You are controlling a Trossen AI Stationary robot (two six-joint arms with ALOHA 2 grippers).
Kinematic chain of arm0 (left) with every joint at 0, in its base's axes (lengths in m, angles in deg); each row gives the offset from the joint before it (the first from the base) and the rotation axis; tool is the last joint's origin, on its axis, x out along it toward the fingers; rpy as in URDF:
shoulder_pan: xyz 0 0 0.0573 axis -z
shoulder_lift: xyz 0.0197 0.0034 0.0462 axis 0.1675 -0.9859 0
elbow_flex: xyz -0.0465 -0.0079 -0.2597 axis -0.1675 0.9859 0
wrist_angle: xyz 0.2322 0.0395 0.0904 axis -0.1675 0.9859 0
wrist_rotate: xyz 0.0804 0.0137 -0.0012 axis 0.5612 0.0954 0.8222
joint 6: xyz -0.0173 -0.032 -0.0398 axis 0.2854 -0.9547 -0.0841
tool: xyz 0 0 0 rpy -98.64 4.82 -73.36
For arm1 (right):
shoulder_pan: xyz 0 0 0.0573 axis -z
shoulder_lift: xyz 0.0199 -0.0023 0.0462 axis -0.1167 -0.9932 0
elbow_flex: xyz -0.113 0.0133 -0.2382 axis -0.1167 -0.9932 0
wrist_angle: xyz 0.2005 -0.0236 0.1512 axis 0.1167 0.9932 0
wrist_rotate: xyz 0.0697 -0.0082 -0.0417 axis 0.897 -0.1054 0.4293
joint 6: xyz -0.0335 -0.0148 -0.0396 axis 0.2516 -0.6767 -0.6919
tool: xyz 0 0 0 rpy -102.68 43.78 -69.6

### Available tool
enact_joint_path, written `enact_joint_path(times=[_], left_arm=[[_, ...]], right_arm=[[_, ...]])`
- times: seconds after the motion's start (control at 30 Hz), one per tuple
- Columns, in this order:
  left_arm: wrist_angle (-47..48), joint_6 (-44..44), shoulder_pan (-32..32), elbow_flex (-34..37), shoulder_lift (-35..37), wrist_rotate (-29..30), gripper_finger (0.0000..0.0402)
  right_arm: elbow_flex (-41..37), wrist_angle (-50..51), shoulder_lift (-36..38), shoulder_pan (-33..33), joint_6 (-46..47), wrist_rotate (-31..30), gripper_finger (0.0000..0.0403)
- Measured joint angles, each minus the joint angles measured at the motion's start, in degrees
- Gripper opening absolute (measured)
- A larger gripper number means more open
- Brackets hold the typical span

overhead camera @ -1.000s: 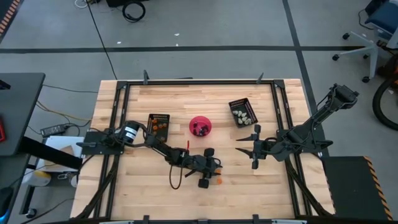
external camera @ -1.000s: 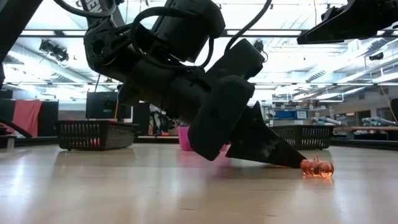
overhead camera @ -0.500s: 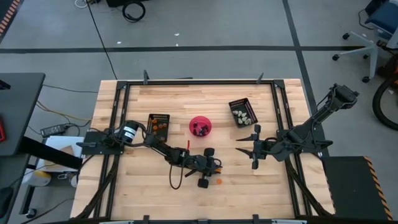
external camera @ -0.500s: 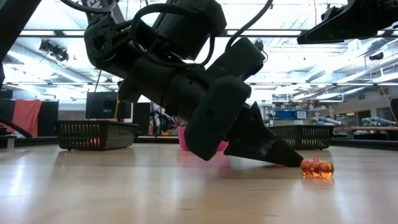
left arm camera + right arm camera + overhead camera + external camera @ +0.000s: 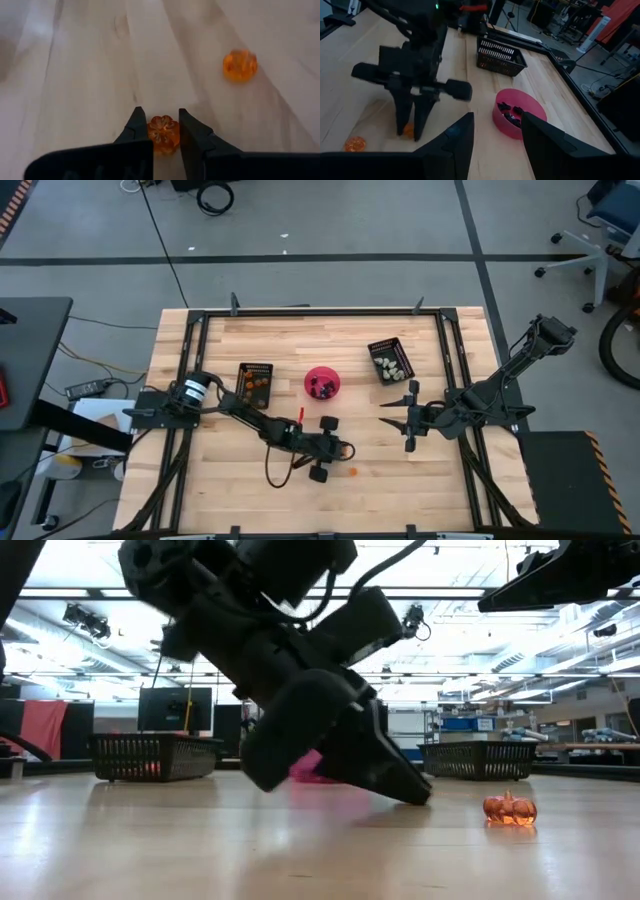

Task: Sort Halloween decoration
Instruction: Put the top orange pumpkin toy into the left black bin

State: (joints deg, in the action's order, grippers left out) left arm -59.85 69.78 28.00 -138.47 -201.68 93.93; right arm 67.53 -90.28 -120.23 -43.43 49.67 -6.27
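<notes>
Your left gripper (image 5: 163,131) is closed with nothing in it; in the left wrist view you see a small orange pumpkin lying on the table just past the tips of the two dark fingers (image 5: 136,125). The gripper is low over the table (image 5: 220,490), tilted down, a little in front of the table's middle.

Just beyond the fingertips, a little to the side, a second orange pumpkin (image 5: 239,65) lies free on the wood, apart from the gripper. In the low view you find this one (image 5: 510,809) beside the fingertips, not touching them.

Farther from the gripper, toward the back of the table, stands the pink bowl (image 5: 322,383) with some dark pieces inside. On one side of the bowl is a black tray (image 5: 255,381) holding orange pieces. On the other side is a second black tray (image 5: 390,360) holding whitish pieces.

Your right gripper (image 5: 385,416) waits well apart, above the table on the right side, with its fingers spread open and nothing between them.
</notes>
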Motion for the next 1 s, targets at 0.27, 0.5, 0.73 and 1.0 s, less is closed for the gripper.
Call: enact_joint_path(times=[0.27,0.5,0.73,1.0], left_arm=[[14.66,-2.38,2.00,0.09,5.31,4.96,0.0037],[26.08,-6.04,2.53,0.18,10.46,6.06,0.0033],[27.16,-6.25,2.47,0.00,12.09,5.93,0.0016],[30.12,-7.65,2.07,-0.04,12.11,5.88,0.0015]], right_arm=[[0.00,0.15,0.00,-0.07,0.38,0.00,0.0167],[0.00,0.20,0.00,-0.07,0.42,0.00,0.0167],[0.00,0.23,0.00,-0.07,0.45,0.00,0.0167],[0.00,0.29,0.00,-0.07,0.60,0.08,0.0167]])
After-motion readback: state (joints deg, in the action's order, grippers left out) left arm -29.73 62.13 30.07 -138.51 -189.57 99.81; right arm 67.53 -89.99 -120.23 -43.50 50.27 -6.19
